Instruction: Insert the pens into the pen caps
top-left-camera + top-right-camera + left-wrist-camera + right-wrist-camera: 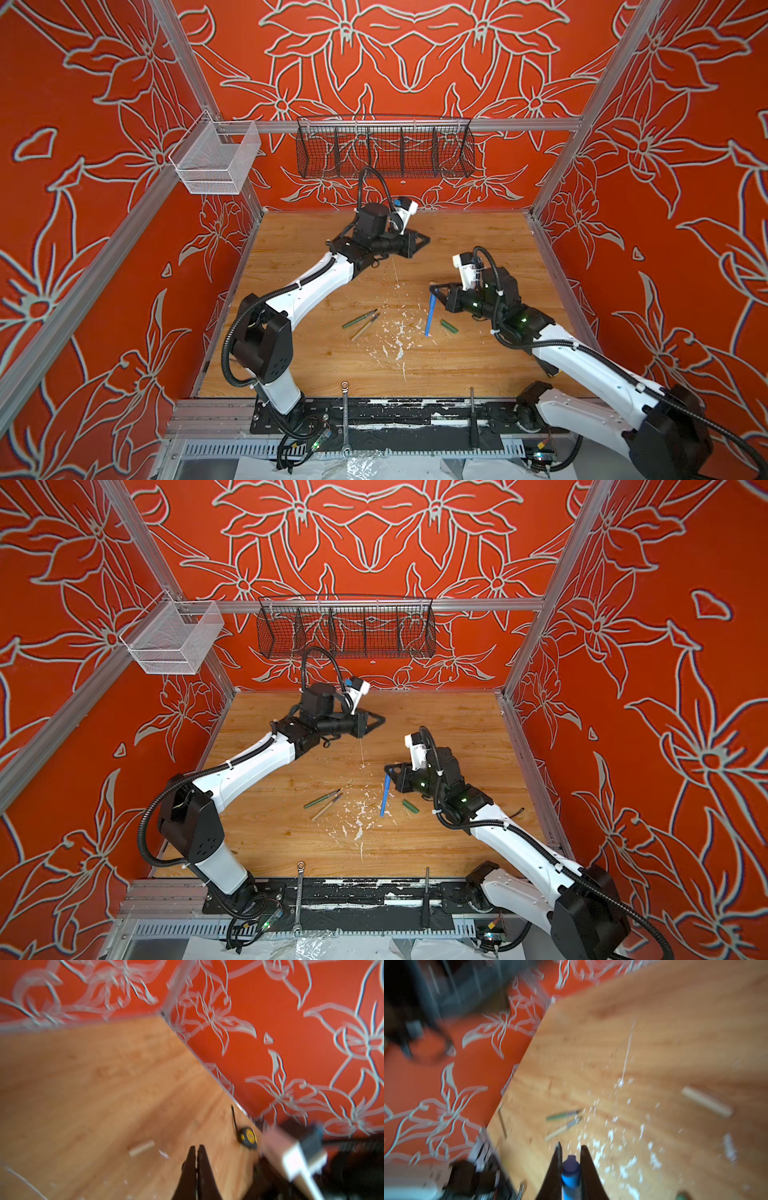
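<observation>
My right gripper (433, 287) (387, 766) (570, 1145) is shut on the blue pen (429, 316) (384, 798) (571, 1174). The pen hangs down from the jaws toward the table, and a darker rounded end shows between the fingers. A green pen (359, 319) (562, 1114) and a tan pen (365, 326) (560, 1131) lie side by side at table centre-left. A green pen cap (449, 326) (410, 806) lies beside the blue pen. A tan pen cap (141, 1148) (707, 1104) lies on the wood. My left gripper (428, 237) (383, 718) (196, 1146) is shut and empty, raised near the back.
White paint flecks (397, 332) are scattered mid-table. A silver wrench (345, 415) and a dark rod (472, 411) lie at the front rail. A black wire basket (384, 151) and a white mesh basket (216, 160) hang on the walls. A tape measure (247, 1136) sits by the right wall.
</observation>
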Robot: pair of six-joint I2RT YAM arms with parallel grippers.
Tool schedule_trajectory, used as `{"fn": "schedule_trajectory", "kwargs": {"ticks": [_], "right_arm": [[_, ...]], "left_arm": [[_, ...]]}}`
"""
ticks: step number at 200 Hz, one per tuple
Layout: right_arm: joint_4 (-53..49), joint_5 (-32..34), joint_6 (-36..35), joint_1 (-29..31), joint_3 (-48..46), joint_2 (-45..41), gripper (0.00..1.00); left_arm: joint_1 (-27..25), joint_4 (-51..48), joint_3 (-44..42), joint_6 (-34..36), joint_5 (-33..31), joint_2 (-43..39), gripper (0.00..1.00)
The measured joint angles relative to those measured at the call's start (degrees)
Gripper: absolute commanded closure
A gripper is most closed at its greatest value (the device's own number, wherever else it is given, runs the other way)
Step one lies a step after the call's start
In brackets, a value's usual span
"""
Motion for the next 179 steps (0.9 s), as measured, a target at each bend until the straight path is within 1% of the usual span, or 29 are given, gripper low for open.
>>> {"fn": "schedule_trajectory", "kwargs": {"ticks": [10,29,49,63,71,76,82,100,117,133,150,179], "right_arm": [[-1.62,-0.22,0.28,0.20,-0.02,-0.55,1.00],[-3.98,1.11,0.52,-0.24,0.68,-1.86,1.00],[-5.95,2.16,0.59,-1.99,2.82,-1.66,1.00],[-5.99,2.12,1.14,-4.33,3.85,-0.92,1.00],[-5.95,1.88,1.51,-5.84,4.31,-0.20,1.00],[-5.81,1.57,1.79,-6.69,4.48,0.31,1.00],[-5.68,1.16,2.14,-7.69,4.70,1.01,1.00],[-4.59,-0.52,3.45,-9.94,5.14,3.13,1.00],[-3.65,-2.54,4.72,-10.49,5.90,4.96,1.00],[-2.03,-4.57,5.97,-10.56,6.78,6.45,1.00],[0.17,-6.49,7.54,-10.62,6.88,7.17,1.00],[2.27,-8.50,9.29,-10.64,6.88,7.37,1.00]], "left_arm": [[0.68,1.90,0.59,-0.61,-0.39,0.00,1.00],[0.20,3.06,0.15,-1.44,0.15,0.00,1.00],[-0.57,2.34,-3.28,-1.09,0.48,-0.76,0.99],[-0.90,0.94,-8.33,-0.42,0.17,-2.91,0.64],[-1.07,-0.02,-12.55,-0.11,-0.26,-5.07,0.50],[-1.20,-0.66,-15.13,0.11,-0.37,-6.78,0.45],[-1.29,-1.44,-17.88,0.22,-0.55,-8.79,0.41],[-2.29,-3.23,-25.38,0.74,-1.38,-15.56,0.33],[-5.79,-3.06,-30.25,1.18,-2.86,-20.81,0.30],[-9.86,-1.33,-33.59,1.05,-4.07,-23.04,0.29],[-12.72,0.61,-36.30,0.17,-4.90,-22.23,0.29],[-13.49,2.14,-38.03,-0.74,-6.49,-18.53,0.29]]}}
